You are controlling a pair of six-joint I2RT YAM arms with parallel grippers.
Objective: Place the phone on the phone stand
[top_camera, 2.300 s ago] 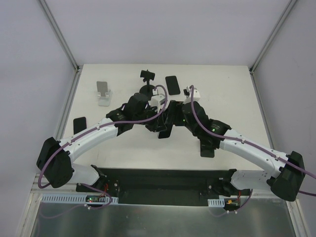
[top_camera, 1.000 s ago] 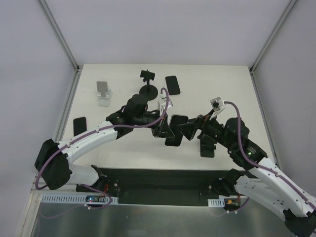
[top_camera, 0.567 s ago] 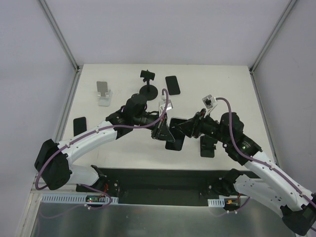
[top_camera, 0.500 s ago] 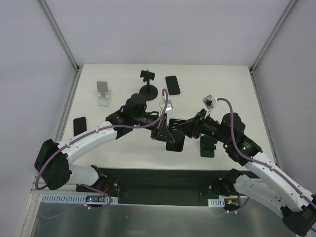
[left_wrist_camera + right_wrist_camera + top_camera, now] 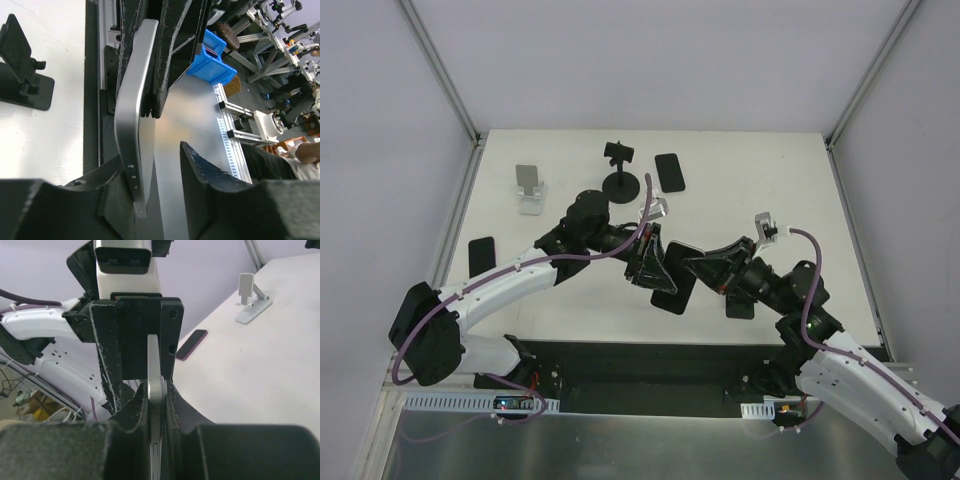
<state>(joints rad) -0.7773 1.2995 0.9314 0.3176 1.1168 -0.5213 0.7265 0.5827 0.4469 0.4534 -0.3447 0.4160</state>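
Note:
The phone (image 5: 674, 288), thin with a silver edge, hangs above the table's middle between both grippers. My right gripper (image 5: 694, 266) is shut on one end; in the right wrist view both fingers press the phone (image 5: 155, 367) inside the right gripper (image 5: 156, 387). My left gripper (image 5: 649, 262) is open: in its wrist view the phone (image 5: 131, 125) lies against one finger while the other finger (image 5: 200, 165) stands apart, leaving a gap in the left gripper (image 5: 152, 155). The phone stand (image 5: 622, 181), a black disc base with pole and clamp, stands at the back behind the left arm.
A small silver-white stand (image 5: 529, 188) sits at the back left. A black folding wedge stand (image 5: 740, 300) lies under the right arm. One dark phone (image 5: 668, 170) lies to the right of the round-based stand, another (image 5: 481, 251) near the left edge.
My right gripper has closed on the phone's free end. My left gripper's jaws have come apart. Both grippers and the phone have drifted slightly toward the front.

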